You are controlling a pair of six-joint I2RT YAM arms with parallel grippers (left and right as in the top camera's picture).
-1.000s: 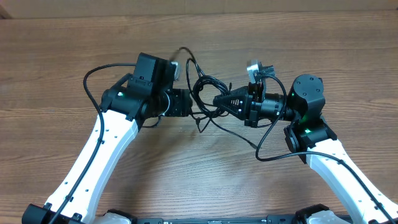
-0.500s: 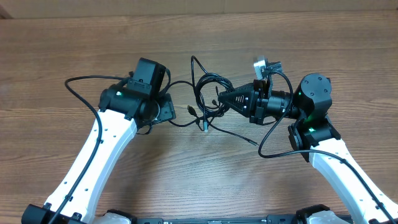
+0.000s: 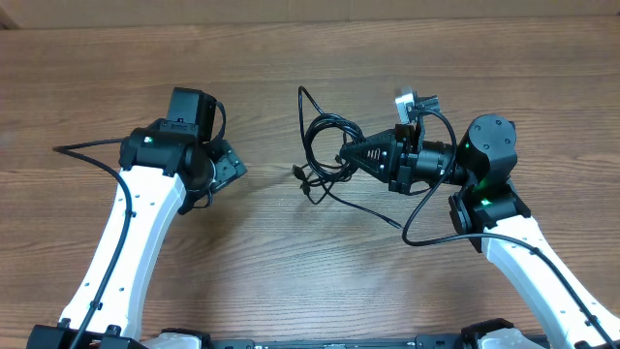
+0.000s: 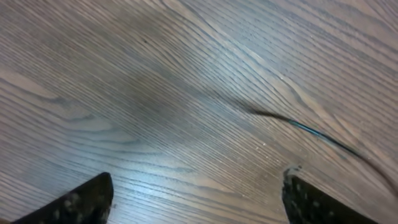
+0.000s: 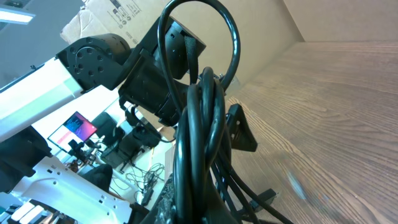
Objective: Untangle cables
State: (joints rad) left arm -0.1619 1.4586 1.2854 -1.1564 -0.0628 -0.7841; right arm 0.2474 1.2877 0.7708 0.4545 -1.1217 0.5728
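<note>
- Table: wood-grain top, with the tangle held up above its middle.
- Left arm: a second ago it was pressed right up against the tangle. It has since been swung out to the left and is now well apart from it.
- Right arm: its pose is almost unchanged over the last half second, with the wrist pointed left into the tangle.
- Left gripper: the fingers are seen spread wide in the left wrist view, with nothing between them but bare wood. A thin dark line runs from the centre to the lower right; whether it is a cable or an arm wire cannot be told.
- Right gripper: it is clamped together on the thick bunch of strands, which stands in the middle of the right wrist view.
- Cables: they are bunched at the tip of the right gripper, still in overlapping loops. They are lifted off the table.
- Loose strands: one is trailed down-right and one up. A small plug end is seen at the tangle's left side.
- Judged: the left-side pull has been let go and the tangle is only partly loosened. A fresh grasp by the left gripper is likely needed.
</note>
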